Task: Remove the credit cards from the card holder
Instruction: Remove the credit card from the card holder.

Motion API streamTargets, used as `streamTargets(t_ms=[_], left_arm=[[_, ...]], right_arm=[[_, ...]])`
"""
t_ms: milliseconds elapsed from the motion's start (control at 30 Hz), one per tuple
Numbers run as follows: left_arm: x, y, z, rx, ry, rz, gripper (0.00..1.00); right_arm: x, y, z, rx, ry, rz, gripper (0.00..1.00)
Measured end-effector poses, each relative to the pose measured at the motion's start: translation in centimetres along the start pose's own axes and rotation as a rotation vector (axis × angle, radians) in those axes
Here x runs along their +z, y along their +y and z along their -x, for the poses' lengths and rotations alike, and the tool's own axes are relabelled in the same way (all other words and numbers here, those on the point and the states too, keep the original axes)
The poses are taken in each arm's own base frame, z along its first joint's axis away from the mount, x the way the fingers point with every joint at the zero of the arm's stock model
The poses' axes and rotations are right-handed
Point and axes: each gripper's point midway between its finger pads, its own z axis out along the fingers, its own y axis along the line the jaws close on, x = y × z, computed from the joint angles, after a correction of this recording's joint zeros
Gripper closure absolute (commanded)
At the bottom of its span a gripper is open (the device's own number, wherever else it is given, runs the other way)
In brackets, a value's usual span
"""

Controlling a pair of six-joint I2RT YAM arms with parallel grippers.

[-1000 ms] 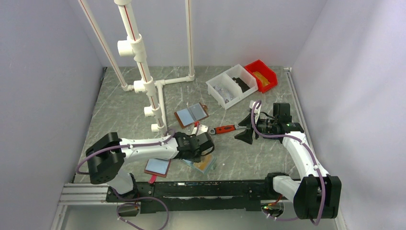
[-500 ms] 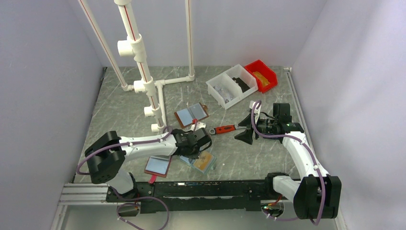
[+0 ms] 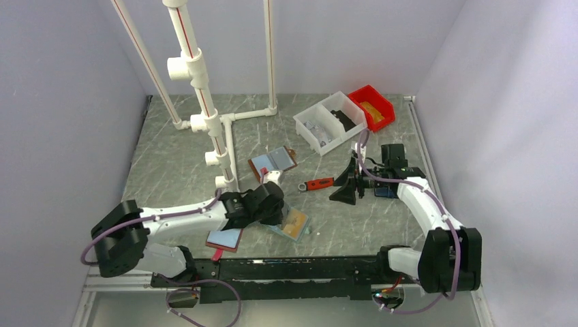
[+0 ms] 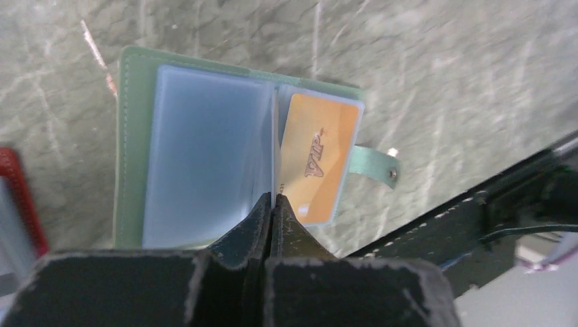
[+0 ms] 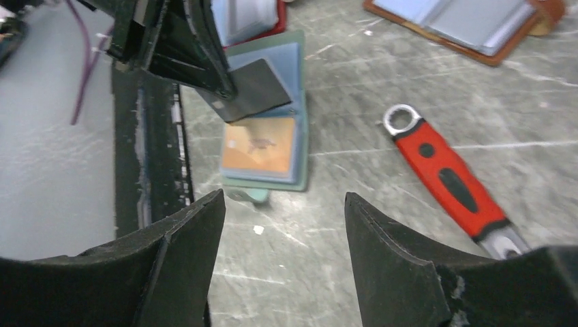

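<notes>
Mint-green edging marks the card holder (image 4: 126, 136), lying open and flat on the grey stone-patterned table near its front edge. The left gripper (image 4: 274, 204) is right at it. Its jaws are pressed together on a dark card (image 5: 257, 87), pinched by one corner and tilted up off the open panels. In the left wrist view that card is seen edge-on, a thin line running from the fingertips toward 12 o'clock along the holder's spine. Whether its far corner is free of its sleeve I cannot tell.

A tan card (image 4: 317, 160) sits in the sleeve at 1 o'clock from those fingertips. Its long axis runs roughly 12 to 6, parallel to the spine. The blue-grey panel at 11 o'clock shows no card.

The left arm is much the nearer. The right gripper (image 5: 284, 199) hovers with its jaws wide and empty, well apart from the holder, at about 2 o'clock from it in the top view. A red-handled wrench (image 5: 443, 174) lies just beside it.

My judgement is that lifting the dark card away comes next, then the tan one.

A brown-edged folder (image 5: 463, 27) and a maroon-edged folder (image 3: 225, 238) lie apart from the holder. At the back, a white divided bin (image 3: 298, 122) holds small grey parts in one compartment and a dark piece in the other. The red bin (image 3: 357, 95) beside it holds something yellowish.
</notes>
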Motion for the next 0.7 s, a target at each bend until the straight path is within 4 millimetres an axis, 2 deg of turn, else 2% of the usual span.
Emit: streamTargets(t_ms=[233, 467, 600, 700], left_arm=[[-0.2, -2.4, 1.5, -0.154, -0.138, -0.191, 1.00], [-0.7, -4.8, 3.2, -0.219, -0.226, -0.340, 1.00], [-1.3, -6.4, 4.5, -0.242, -0.280, -0.428, 1.00], [-1.3, -6.7, 4.7, -0.250, -0.306, -0.463, 1.00]], right_arm=[[2.2, 2.9, 0.4, 0.168, 0.007, 0.159, 0.38], [3.9, 5.2, 0.9, 0.233, 0.030, 0.270, 0.40], [4.4, 5.4, 0.9, 0.275, 0.039, 0.293, 0.45], [4.6, 5.3, 0.9, 0.319, 0.041, 0.300, 0.47]])
